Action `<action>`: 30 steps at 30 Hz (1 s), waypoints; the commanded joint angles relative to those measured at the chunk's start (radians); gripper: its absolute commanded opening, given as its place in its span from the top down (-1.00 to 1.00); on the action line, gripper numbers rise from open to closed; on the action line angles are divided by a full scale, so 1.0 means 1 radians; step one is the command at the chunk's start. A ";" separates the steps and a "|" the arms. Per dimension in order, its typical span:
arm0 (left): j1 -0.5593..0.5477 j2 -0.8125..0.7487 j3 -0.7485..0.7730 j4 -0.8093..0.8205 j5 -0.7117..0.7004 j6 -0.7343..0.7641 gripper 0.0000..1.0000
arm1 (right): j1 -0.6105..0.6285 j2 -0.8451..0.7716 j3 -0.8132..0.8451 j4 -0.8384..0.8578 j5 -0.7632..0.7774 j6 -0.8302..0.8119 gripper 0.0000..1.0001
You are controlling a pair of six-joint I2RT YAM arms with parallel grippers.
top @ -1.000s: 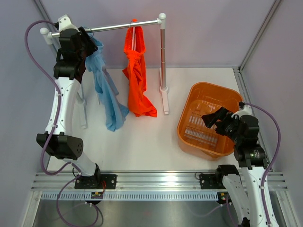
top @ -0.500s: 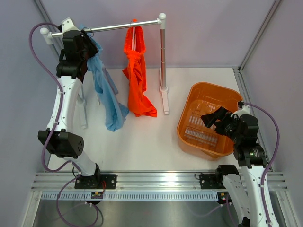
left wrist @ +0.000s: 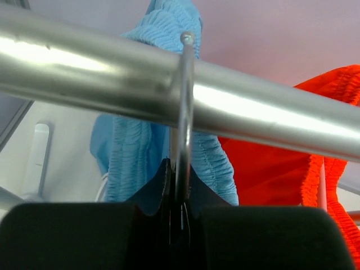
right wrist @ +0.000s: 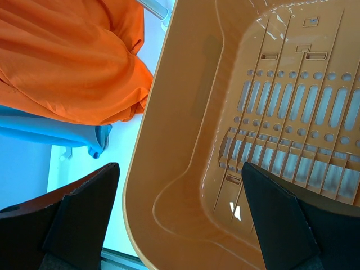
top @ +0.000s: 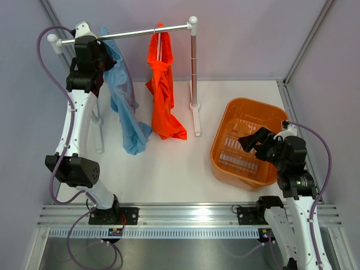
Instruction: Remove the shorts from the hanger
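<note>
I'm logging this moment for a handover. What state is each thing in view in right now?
left gripper: shut on the hanger hook, just under the rail
right gripper: open, over the basket
hanger hook: hooked over the rail
light blue shorts: hanging limp below the rail
orange shorts: hanging from the rail, untouched
basket: upright, nothing seen inside
</note>
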 commanded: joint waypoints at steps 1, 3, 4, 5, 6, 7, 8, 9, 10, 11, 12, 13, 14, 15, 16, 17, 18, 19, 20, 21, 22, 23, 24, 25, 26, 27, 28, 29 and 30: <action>0.000 -0.017 0.117 0.009 0.042 0.036 1.00 | -0.005 0.007 -0.001 0.045 -0.029 -0.016 -0.99; -0.002 -0.026 0.131 -0.008 0.047 0.043 1.00 | -0.005 0.008 -0.001 0.048 -0.030 -0.016 -0.99; -0.005 -0.032 0.136 -0.011 0.050 0.045 1.00 | -0.005 0.008 -0.001 0.047 -0.029 -0.016 -0.99; -0.006 -0.045 0.136 -0.014 0.050 0.052 1.00 | -0.005 0.011 -0.001 0.050 -0.032 -0.018 -0.99; -0.009 -0.051 0.136 -0.014 0.050 0.058 1.00 | -0.007 0.014 0.000 0.051 -0.032 -0.018 -0.99; -0.014 -0.057 0.136 -0.017 0.053 0.062 1.00 | -0.005 0.014 0.000 0.050 -0.032 -0.020 -0.99; -0.014 -0.066 0.136 -0.021 0.057 0.068 1.00 | -0.007 0.016 0.000 0.050 -0.032 -0.020 -0.99; -0.014 -0.069 0.137 -0.027 0.062 0.068 1.00 | -0.005 0.017 0.002 0.051 -0.032 -0.021 -0.99; -0.015 -0.071 0.139 -0.043 0.065 0.068 1.00 | -0.005 0.017 0.002 0.051 -0.034 -0.021 -0.99; -0.017 -0.074 0.139 -0.050 0.070 0.066 1.00 | -0.007 0.019 0.002 0.054 -0.035 -0.021 -0.99; -0.019 -0.077 0.139 -0.061 0.070 0.066 1.00 | -0.005 0.019 0.002 0.056 -0.035 -0.021 -0.99; -0.020 -0.078 0.134 -0.072 0.068 0.066 1.00 | -0.007 0.017 0.002 0.056 -0.035 -0.021 -0.99; -0.023 -0.081 0.130 -0.083 0.067 0.063 1.00 | -0.005 0.017 0.000 0.060 -0.038 -0.021 -0.99; -0.025 -0.095 0.112 -0.084 0.067 0.065 1.00 | -0.005 0.017 -0.001 0.065 -0.040 -0.021 -0.99; -0.029 -0.103 0.102 -0.086 0.062 0.066 1.00 | -0.005 0.019 -0.001 0.066 -0.040 -0.021 -0.99; -0.031 -0.111 0.093 -0.089 0.061 0.071 1.00 | -0.007 0.020 -0.001 0.068 -0.044 -0.021 -0.99; -0.032 -0.118 0.073 -0.087 0.061 0.074 1.00 | -0.005 0.020 -0.001 0.068 -0.046 -0.023 -0.99; -0.035 -0.132 0.064 -0.087 0.061 0.078 1.00 | -0.005 0.019 -0.001 0.070 -0.049 -0.023 -0.99; -0.035 -0.140 0.056 -0.090 0.062 0.083 1.00 | -0.005 0.020 -0.001 0.068 -0.050 -0.024 -0.99; -0.035 -0.146 0.050 -0.092 0.064 0.086 1.00 | -0.005 0.019 -0.004 0.068 -0.052 -0.027 -0.99; -0.038 -0.154 0.035 -0.093 0.067 0.089 1.00 | -0.005 0.017 -0.006 0.070 -0.053 -0.029 -0.99; -0.042 -0.170 0.029 -0.097 0.068 0.094 1.00 | -0.005 0.016 -0.007 0.073 -0.056 -0.029 -0.99; -0.043 -0.178 0.021 -0.095 0.068 0.098 1.00 | -0.005 0.016 -0.010 0.076 -0.060 -0.030 -0.99; -0.048 -0.186 0.009 -0.098 0.070 0.105 1.00 | -0.005 0.013 -0.012 0.079 -0.064 -0.030 -0.99; -0.051 -0.195 0.007 -0.103 0.068 0.114 1.00 | -0.005 0.011 -0.012 0.082 -0.069 -0.032 -0.99; -0.051 -0.200 0.006 -0.109 0.067 0.118 1.00 | -0.005 0.010 -0.012 0.082 -0.070 -0.032 -0.99; -0.054 -0.204 0.001 -0.116 0.068 0.123 1.00 | -0.005 0.008 -0.012 0.082 -0.073 -0.033 -0.99; -0.054 -0.215 -0.002 -0.123 0.070 0.131 1.00 | -0.005 0.005 -0.012 0.082 -0.076 -0.035 -0.99; -0.055 -0.218 -0.004 -0.129 0.070 0.132 1.00 | -0.005 0.003 -0.012 0.082 -0.078 -0.036 -0.99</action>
